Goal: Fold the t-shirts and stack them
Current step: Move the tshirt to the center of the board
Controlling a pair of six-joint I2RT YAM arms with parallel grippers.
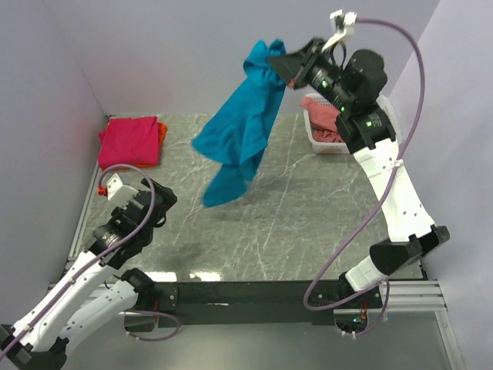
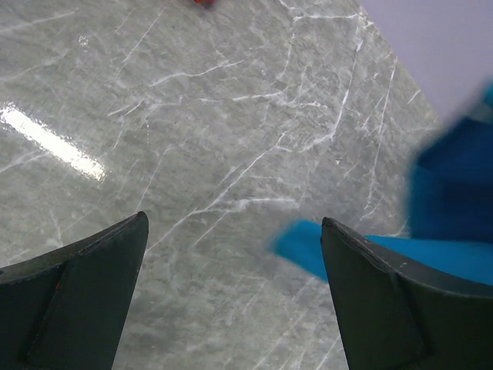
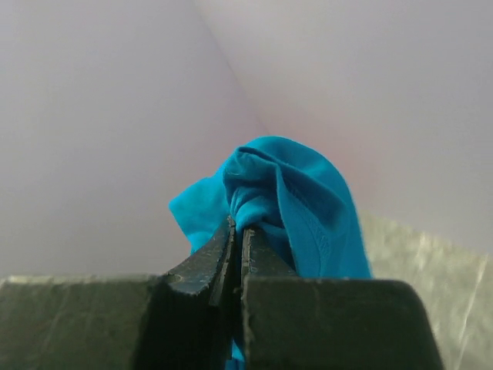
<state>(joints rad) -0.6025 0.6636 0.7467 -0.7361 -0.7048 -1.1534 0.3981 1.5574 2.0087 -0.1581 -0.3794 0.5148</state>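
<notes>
Light is bright, soft and even, falling from above. In the top view a white band of glare lies on the polished grey marble tabletop (image 1: 192, 275) at its near edge, with a faint soft shadow just beyond it. The left wrist view has a glare streak at left, and the hanging teal-blue cloth t-shirt (image 2: 454, 193) at right is smeared with blur. In the right wrist view the right gripper (image 3: 237, 230), close to the lens, looks soft-edged.

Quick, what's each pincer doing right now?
Left pincer: open, holding nothing.
Right pincer: closed on the teal-blue t-shirt.
</notes>
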